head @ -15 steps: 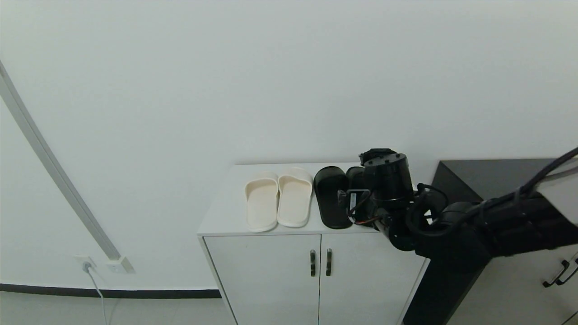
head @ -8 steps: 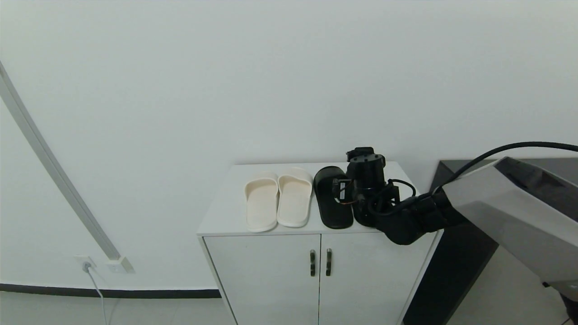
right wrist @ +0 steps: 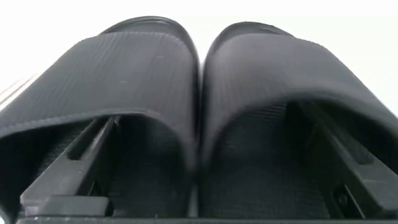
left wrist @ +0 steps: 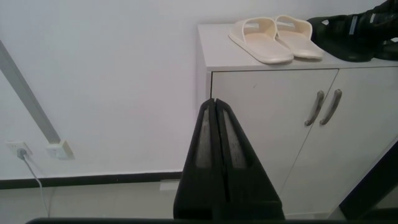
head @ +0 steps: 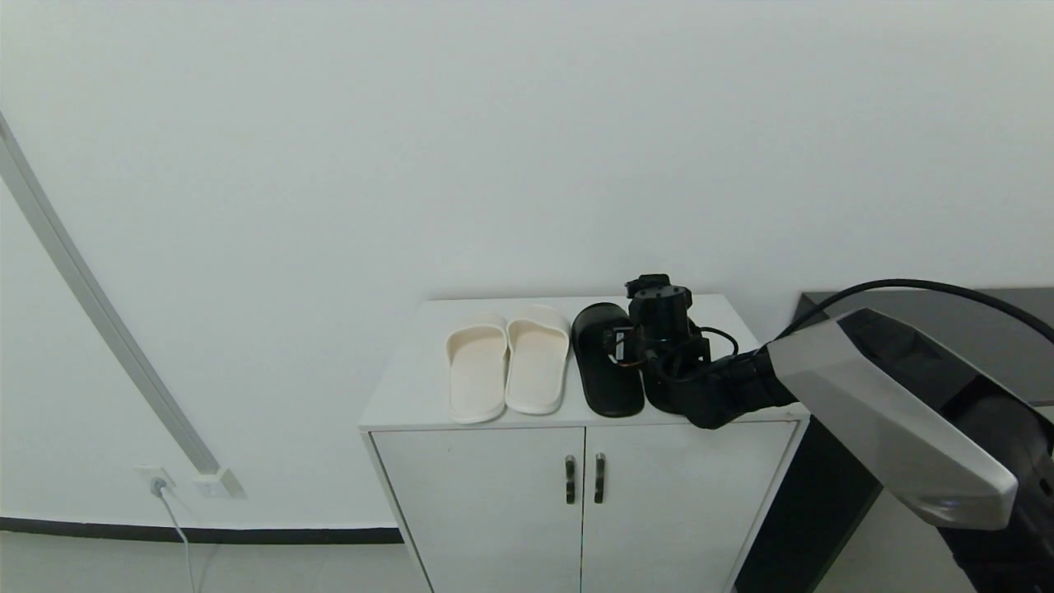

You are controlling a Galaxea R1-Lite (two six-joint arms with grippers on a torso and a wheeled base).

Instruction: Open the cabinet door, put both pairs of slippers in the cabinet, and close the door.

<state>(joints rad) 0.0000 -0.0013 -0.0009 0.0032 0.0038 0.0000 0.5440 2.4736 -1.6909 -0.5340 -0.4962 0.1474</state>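
Black slippers [right wrist: 143, 68] straddled by right gripper [right wrist: 202, 118], one finger inside each

Plain office-like room; white cabinet [head: 478, 494]; wall socket [head: 154, 478]; cable trunking [head: 82, 280]

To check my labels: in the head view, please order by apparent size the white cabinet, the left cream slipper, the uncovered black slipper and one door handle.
1. white cabinet
2. left cream slipper and black slipper: they look alike, so I do not rank them
3. door handle

White cabinet [head: 494, 494] — cream slippers [head: 531, 366]; black ribbed slippers [head: 608, 366]
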